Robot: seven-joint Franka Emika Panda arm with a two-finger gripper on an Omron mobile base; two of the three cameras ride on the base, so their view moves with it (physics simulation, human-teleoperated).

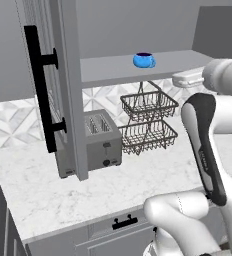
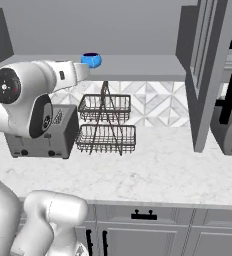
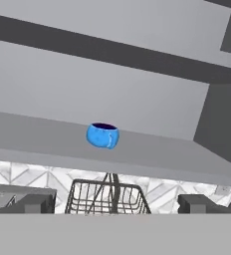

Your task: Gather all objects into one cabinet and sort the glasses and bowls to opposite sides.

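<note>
- Right now the hand [image 3: 115, 211] is lined up on a blue cup [image 3: 103, 135], finger tips spread wide apart and holding nothing.
- That cup sits upright on the light grey shelf [image 1: 188, 64], above the wire baskets [image 1: 147, 120] and toaster [image 1: 100, 142] on the tabletop [image 2: 153, 170].
- My read: this is the approach to a first pick-up.
- Next it must reach forward, straddle the cup and close.

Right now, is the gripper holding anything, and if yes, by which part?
Nothing is held. The gripper is open and empty, its fingertips apart from the blue cup, which stands alone on the grey shelf.
</note>
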